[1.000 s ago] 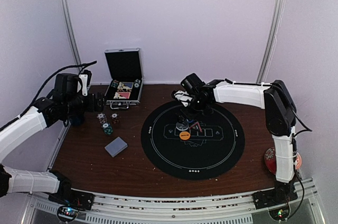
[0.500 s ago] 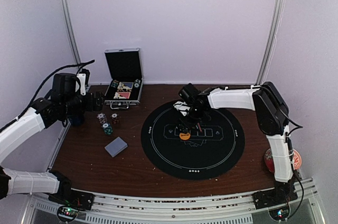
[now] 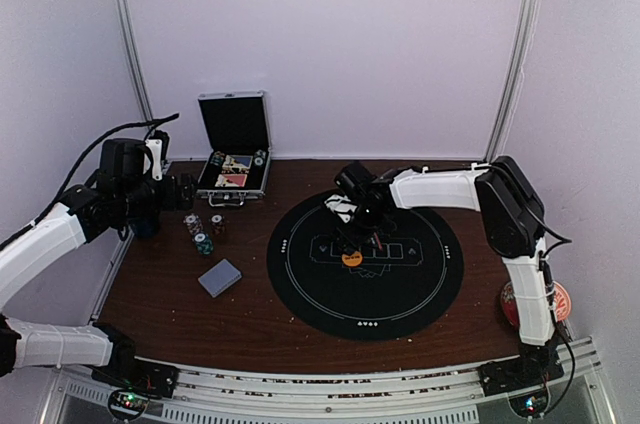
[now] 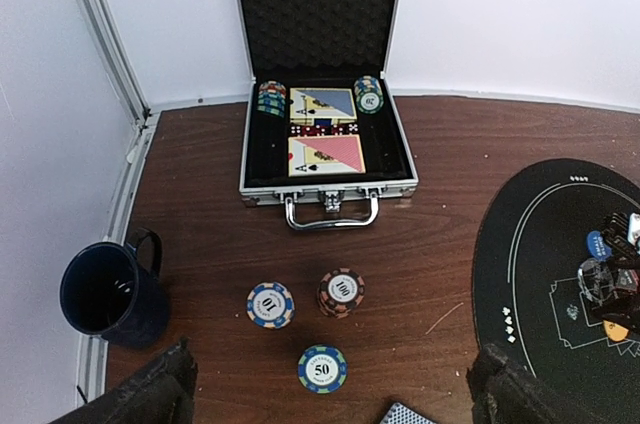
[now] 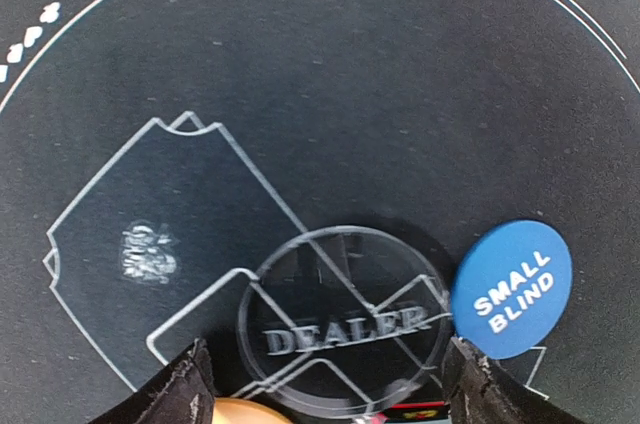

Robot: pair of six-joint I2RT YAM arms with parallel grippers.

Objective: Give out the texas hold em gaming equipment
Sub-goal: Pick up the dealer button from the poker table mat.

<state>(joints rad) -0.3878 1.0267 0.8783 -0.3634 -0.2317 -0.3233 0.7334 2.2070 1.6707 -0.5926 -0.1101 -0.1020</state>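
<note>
My right gripper (image 3: 352, 234) is low over the black round mat (image 3: 420, 294). In the right wrist view it (image 5: 335, 394) is open, its fingers (image 5: 185, 389) straddling a clear DEALER disc (image 5: 345, 319) lying flat. A blue SMALL BLIND disc (image 5: 511, 287) touches the clear disc's right side. An orange disc (image 5: 245, 412) and a red piece (image 5: 415, 410) show at the bottom edge. My left gripper (image 4: 330, 399) is open and empty above three chip stacks: 10 (image 4: 270, 304), 100 (image 4: 341, 291), 50 (image 4: 322, 368). The card deck (image 3: 220, 277) lies nearby.
An open aluminium case (image 4: 325, 134) with chips, dice and cards stands at the back. A dark blue mug (image 4: 110, 294) stands at the left table edge. A red patterned cup and saucer (image 3: 512, 306) sit at the right edge behind the right arm.
My right gripper has moved left and down onto the mat, settling around the clear dealer disc. The left arm has barely moved.
</note>
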